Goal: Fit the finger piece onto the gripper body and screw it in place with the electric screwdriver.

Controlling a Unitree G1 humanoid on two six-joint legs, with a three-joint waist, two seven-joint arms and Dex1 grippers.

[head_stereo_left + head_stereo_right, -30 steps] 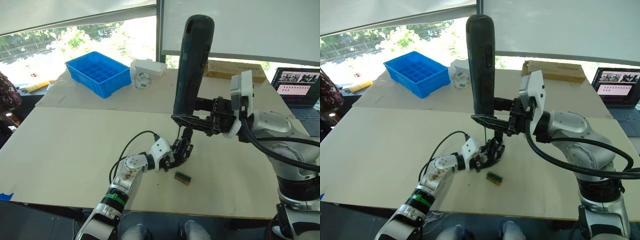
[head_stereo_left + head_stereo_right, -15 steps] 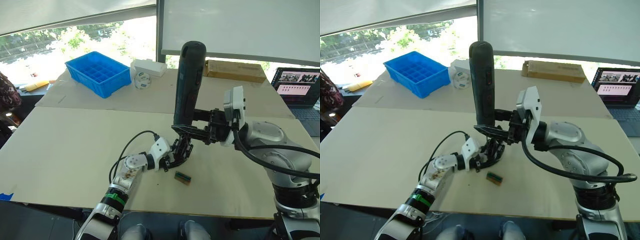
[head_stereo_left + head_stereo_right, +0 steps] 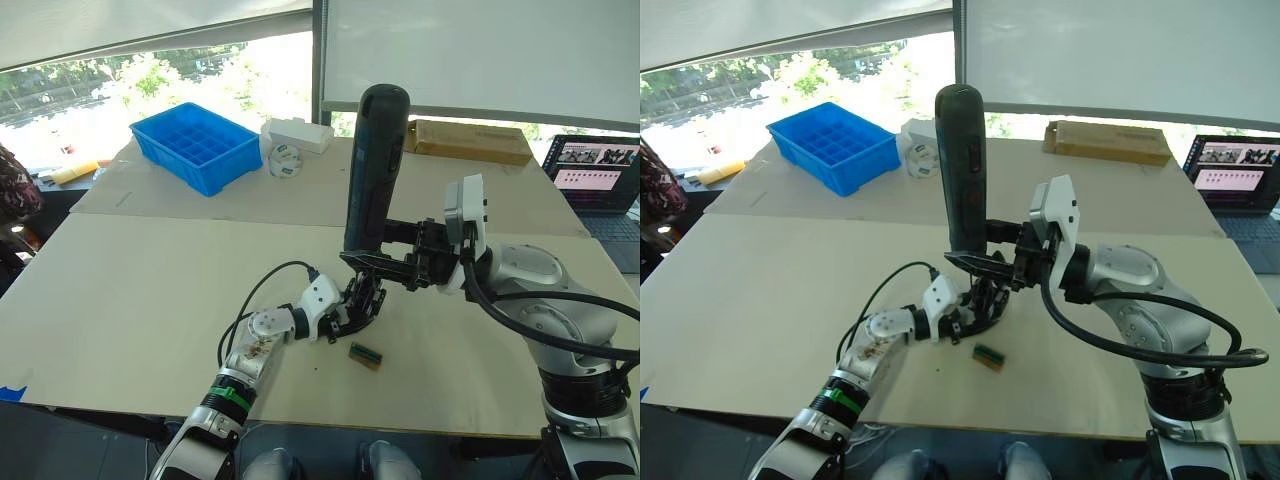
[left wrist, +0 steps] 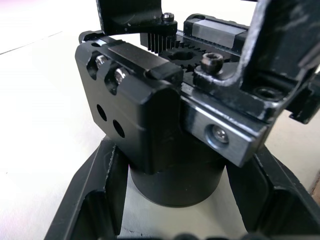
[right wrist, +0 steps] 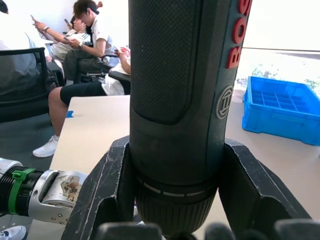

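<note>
My left gripper (image 3: 350,312) rests on the table, shut on the round base of the gripper body (image 3: 364,303). In the left wrist view its fingers (image 4: 95,200) clasp that black base (image 4: 175,175), and the body's geared top with screws faces the camera. Black uprights rise from the top; I cannot tell the finger piece apart from them. My right gripper (image 3: 388,263) is shut on the electric screwdriver (image 3: 375,165), which stands upright, its lower end just above the gripper body. The right wrist view shows the tool's barrel (image 5: 185,75) between the fingers (image 5: 107,190).
A small green-and-tan block (image 3: 365,354) lies just in front of the gripper body. At the back stand a blue bin (image 3: 195,145), a white box (image 3: 297,135), a tape roll (image 3: 284,161) and a cardboard box (image 3: 470,141). A laptop (image 3: 595,170) sits far right. People (image 5: 85,45) sit beyond the table.
My right arm has lowered the upright screwdriver toward the gripper body. The left gripper and the body have stayed put.
</note>
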